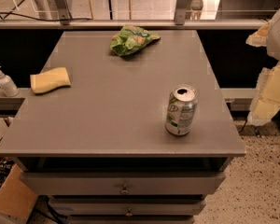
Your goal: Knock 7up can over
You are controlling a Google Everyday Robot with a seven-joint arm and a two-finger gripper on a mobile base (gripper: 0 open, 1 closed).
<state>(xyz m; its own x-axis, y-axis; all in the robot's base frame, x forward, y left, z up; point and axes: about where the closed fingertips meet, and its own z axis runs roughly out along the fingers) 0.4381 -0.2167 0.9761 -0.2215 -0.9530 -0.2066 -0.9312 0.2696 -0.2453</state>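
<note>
The 7up can (181, 110) is a silver can with a green-and-white label and an opened metal top. It stands upright near the front right corner of the grey table (107, 120). My gripper (270, 90) shows as pale white and yellow parts at the right edge of the camera view. It is off the table's right side, well to the right of the can and a little farther back, and does not touch the can.
A green snack bag (132, 39) lies at the back middle of the table. A yellow sponge (50, 80) lies at the left edge. A white pump bottle (4, 82) stands on a ledge to the left. Drawers (124, 189) are under the tabletop.
</note>
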